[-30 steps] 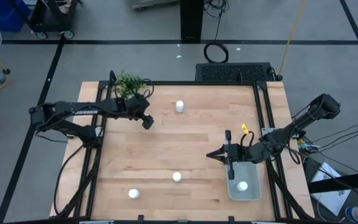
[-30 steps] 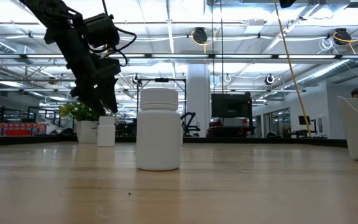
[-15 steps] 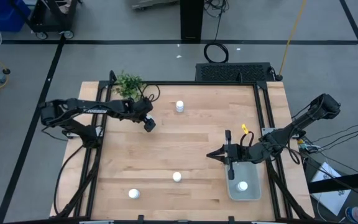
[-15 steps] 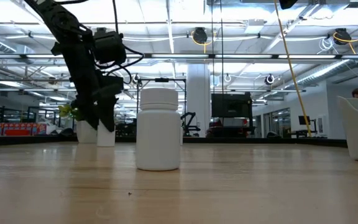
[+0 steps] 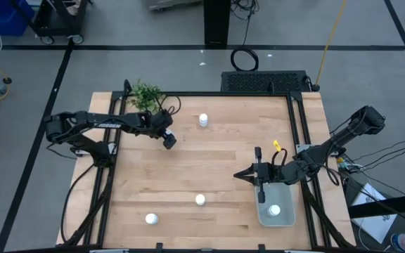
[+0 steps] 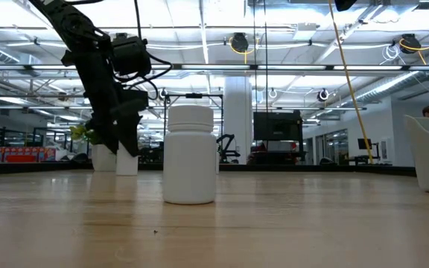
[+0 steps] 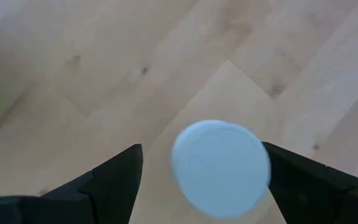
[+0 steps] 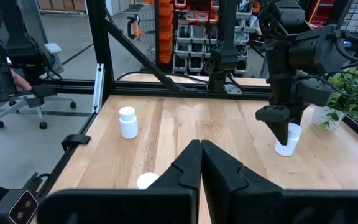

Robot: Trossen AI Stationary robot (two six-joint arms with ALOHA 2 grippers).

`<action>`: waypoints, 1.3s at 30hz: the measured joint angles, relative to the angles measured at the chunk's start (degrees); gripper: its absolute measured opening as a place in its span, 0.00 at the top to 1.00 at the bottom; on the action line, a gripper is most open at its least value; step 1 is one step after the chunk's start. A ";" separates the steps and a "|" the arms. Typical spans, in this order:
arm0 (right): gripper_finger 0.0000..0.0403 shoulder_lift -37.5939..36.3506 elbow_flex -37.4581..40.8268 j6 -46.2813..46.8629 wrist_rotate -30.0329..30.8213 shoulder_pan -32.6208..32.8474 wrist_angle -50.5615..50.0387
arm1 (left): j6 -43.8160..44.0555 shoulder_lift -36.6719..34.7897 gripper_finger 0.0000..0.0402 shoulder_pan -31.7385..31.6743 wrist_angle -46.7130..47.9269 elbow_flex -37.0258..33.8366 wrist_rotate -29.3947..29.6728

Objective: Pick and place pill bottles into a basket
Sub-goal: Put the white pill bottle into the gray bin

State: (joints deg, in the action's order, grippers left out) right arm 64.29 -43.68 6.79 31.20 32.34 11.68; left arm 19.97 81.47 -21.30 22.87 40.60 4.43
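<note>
From the high view we see the pale wooden worktop [image 5: 209,169] with the left end effector [image 5: 168,139] lowered at its far left part, near the small green potted plant [image 5: 146,95]; the bottle under it is hidden here. Three small white cylindrical pill bottles stand free: one at the far middle [image 5: 203,120], one at the near middle [image 5: 200,199] and one at the near left [image 5: 151,219]. The pale blue-grey shallow plastic basket [image 5: 284,193] sits at the near right with a fourth bottle [image 5: 274,210] inside. The right end effector [image 5: 239,174] hangs just beside the basket's far end, its fingers pressed together on nothing.

In the low view we find one white bottle [image 6: 191,154] close up, and the left end effector [image 6: 122,141] down around another bottle [image 6: 127,163] farther back, by the plant [image 6: 95,134].

The left wrist view shows us a white cap [image 7: 220,168] between the two dark fingers [image 7: 114,183], which stand spread to either side, not gripping it.

In the right wrist view the right end effector's fingers [image 8: 188,168] meet, and across the worktop the left end effector [image 8: 281,126] straddles a bottle [image 8: 288,140].
</note>
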 joint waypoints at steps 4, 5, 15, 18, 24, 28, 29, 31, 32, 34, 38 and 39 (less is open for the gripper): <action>0.99 0.00 0.00 0.00 0.00 0.00 0.00 | -0.05 0.00 0.30 0.02 0.02 0.00 -0.44; 0.99 0.00 0.00 0.00 -0.01 0.00 0.00 | 0.06 0.00 0.33 0.00 0.02 0.00 -0.44; 0.99 -0.17 0.00 -1.53 0.15 0.02 0.04 | -0.05 -0.04 0.55 0.19 -0.09 0.00 -0.27; 0.99 -0.91 0.00 -1.70 0.28 0.02 0.04 | -1.59 -0.04 0.55 0.88 -1.03 0.00 0.09; 0.99 -3.81 0.00 -4.48 6.33 3.20 0.10 | -3.38 -0.04 0.48 3.14 -8.91 0.00 -2.81; 1.00 -6.26 -0.02 -8.17 19.48 9.49 0.66 | -4.42 -0.04 0.51 4.72 -14.79 0.00 -6.15; 0.99 -6.60 -0.02 -8.43 22.18 10.89 0.59 | -4.25 -0.04 0.53 5.05 -16.36 0.00 -6.53; 0.98 -6.99 0.06 -8.46 26.10 13.14 0.54 | -2.74 -0.04 0.55 5.32 -19.93 0.00 -7.94; 0.98 -7.27 0.33 -8.45 27.56 14.11 0.88 | -2.12 -0.04 0.55 5.29 -21.82 0.00 -8.97; 0.98 -8.02 0.85 -10.06 30.04 16.24 1.98 | -1.28 -0.04 0.54 5.25 -25.76 0.00 -11.51; 0.99 -9.61 2.48 -18.14 37.99 21.97 9.90 | 0.27 -0.04 0.49 6.02 -33.95 0.00 -15.35; 0.99 -9.83 3.30 -20.98 40.50 23.34 12.82 | 0.72 -0.04 0.49 6.27 -36.09 0.00 -16.38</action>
State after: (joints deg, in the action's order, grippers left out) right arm 54.46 -40.38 -14.19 71.70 55.68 24.50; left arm 20.69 81.43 -15.02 -13.22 40.60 -11.95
